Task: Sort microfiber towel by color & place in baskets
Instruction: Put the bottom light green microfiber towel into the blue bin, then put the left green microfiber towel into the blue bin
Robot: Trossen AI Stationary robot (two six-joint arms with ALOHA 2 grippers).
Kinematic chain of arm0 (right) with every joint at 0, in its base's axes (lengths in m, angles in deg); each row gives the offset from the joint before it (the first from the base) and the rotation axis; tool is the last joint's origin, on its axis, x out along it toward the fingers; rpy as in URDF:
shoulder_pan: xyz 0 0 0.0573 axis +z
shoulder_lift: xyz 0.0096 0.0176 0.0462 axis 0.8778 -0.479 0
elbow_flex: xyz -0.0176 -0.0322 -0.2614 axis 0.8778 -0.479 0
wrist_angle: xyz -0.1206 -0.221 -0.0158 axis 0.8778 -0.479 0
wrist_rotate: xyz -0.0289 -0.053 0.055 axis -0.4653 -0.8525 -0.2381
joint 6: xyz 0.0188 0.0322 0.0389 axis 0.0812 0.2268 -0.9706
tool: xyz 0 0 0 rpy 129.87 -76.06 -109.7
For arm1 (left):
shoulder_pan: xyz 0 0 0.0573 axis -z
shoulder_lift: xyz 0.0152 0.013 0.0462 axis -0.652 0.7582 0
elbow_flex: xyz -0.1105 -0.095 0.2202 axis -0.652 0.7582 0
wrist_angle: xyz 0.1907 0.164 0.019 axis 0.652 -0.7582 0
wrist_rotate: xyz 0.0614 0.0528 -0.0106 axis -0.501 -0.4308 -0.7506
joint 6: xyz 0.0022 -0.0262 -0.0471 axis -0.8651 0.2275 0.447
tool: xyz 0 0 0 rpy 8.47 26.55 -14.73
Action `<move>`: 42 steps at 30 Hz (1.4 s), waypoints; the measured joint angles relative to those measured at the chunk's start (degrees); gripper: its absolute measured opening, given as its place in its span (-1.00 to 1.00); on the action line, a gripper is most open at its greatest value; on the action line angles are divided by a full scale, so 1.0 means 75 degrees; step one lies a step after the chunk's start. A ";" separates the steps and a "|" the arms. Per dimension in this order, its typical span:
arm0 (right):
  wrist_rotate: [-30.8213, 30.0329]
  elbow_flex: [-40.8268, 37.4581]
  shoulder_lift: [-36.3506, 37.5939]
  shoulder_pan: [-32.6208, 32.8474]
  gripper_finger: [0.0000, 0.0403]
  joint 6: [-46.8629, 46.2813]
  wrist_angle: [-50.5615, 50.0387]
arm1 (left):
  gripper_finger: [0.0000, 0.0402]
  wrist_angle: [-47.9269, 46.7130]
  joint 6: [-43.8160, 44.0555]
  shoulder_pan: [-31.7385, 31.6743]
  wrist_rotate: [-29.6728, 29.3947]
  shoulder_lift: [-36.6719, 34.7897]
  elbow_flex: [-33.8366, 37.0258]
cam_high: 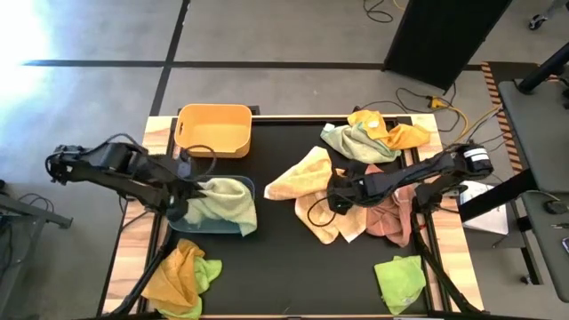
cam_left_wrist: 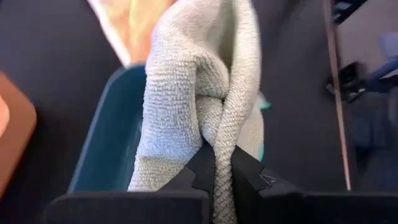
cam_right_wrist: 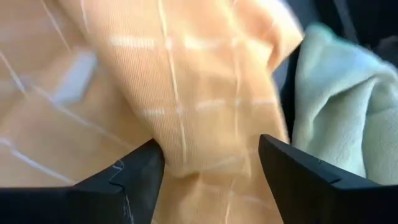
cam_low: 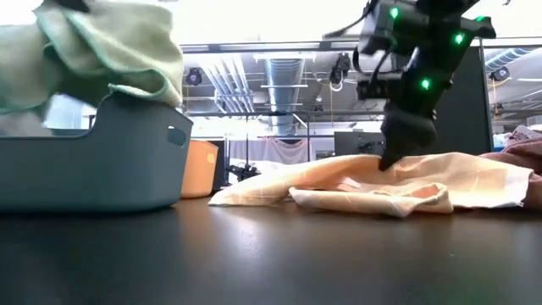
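Note:
The dark blue-grey tub (cam_high: 233,229) (cam_low: 93,174) sits at the table's left, and the yellow-orange tub (cam_high: 213,130) (cam_low: 201,168) stands behind it near the far edge. My left gripper (cam_high: 184,203) (cam_left_wrist: 222,155) is over the blue-grey tub's left end, shut on a pale green towel (cam_high: 224,203) (cam_low: 93,42) that drapes across the tub and over its rim. My right gripper (cam_high: 336,199) (cam_low: 391,161) (cam_right_wrist: 211,165) is open, low on a pale orange checked towel (cam_high: 302,180) (cam_low: 373,188) lying spread at mid-table. My left gripper pinches a bunched fold (cam_left_wrist: 219,134) of the pale green towel between its two fingers; several layers are gathered there. The cloth runs away from the fingers, over the tub and onto its rim. My right gripper comes down from above onto the checked towel with fingers apart. A raised ridge of cloth (cam_right_wrist: 199,124) stands between the two fingers (cam_right_wrist: 140,174). In the low view the fingertips meet the towel's top surface (cam_low: 398,165), and the towel lies on the table.
More towels lie around: a green and yellow heap (cam_high: 373,135) at the far right, a pink one (cam_high: 391,218) under the right arm, a bright green one (cam_high: 400,280) at the near right, and an orange and lime pair (cam_high: 182,277) at the near left. Bare black mat (cam_high: 284,267) lies at near centre.

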 joint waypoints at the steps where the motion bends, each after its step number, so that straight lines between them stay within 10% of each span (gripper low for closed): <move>1: -0.0002 0.0000 0.0096 0.0000 0.26 0.0048 0.0107 | -0.98 -0.0030 0.0197 -0.0001 -0.0183 0.0051 0.0139; 21: 0.0214 0.0015 0.1139 0.0813 0.25 0.1929 0.3310 | -0.98 -0.0749 0.0664 -0.0035 -0.0357 0.2975 0.0710; 42: 0.0337 0.0032 0.1069 0.2438 0.27 0.1394 0.4120 | -0.09 -0.2256 0.1927 0.0367 -0.1216 0.3381 -0.0815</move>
